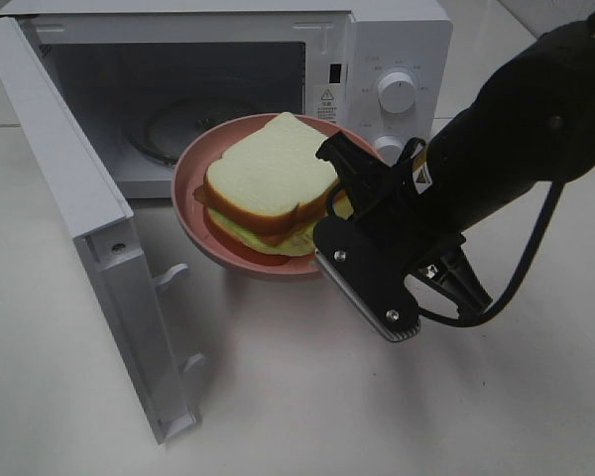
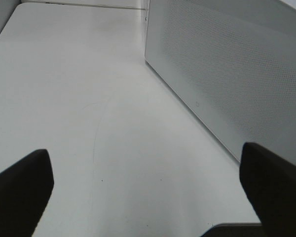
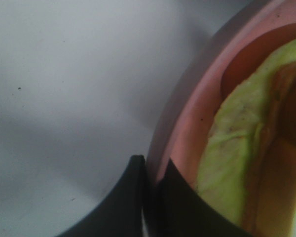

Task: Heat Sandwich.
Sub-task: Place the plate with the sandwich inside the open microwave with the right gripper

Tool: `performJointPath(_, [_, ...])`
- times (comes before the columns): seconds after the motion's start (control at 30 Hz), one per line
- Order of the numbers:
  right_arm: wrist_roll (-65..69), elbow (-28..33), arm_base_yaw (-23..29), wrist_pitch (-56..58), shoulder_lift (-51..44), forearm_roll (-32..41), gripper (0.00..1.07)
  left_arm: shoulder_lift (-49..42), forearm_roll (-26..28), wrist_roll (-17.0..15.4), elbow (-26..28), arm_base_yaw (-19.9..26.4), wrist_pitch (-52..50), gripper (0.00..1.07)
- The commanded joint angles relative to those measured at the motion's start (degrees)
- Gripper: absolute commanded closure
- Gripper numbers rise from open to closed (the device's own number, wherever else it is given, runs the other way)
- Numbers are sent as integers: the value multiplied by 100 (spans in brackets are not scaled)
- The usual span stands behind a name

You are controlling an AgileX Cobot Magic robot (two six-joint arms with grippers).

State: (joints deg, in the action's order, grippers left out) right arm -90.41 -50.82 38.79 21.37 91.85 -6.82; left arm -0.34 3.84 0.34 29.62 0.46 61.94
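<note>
Carrying: plate [image 1: 185, 183], right rim pinched in closed right jaws.
Sandwich [image 1: 268, 171]: on the plate, just in front of the open microwave [image 1: 397, 45].
Glass tray [image 1: 174, 124]: likely target; keep plate level, slide it far, clear of door [image 1: 79, 198] at left.
Left jaws: wide open, empty, beside door.
Counter [image 1: 307, 397]: white, smooth, lightly glossy; little of the room shown.
</note>
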Motion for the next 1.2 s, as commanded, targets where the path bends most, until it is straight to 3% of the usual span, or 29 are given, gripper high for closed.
performJointPath(0.03, [-52,-172,23,-189,132,40,107,-97,0,0,-11,-40,-74,10])
performJointPath(0.9, [-57,-1495,126,126,1278,69,107,-97,0,0,-11,-40,-74,10])
performJointPath(1.2, [-659,-2091,97,659,1702,682,107,-97,-17,-34,-11,-40,-74,10])
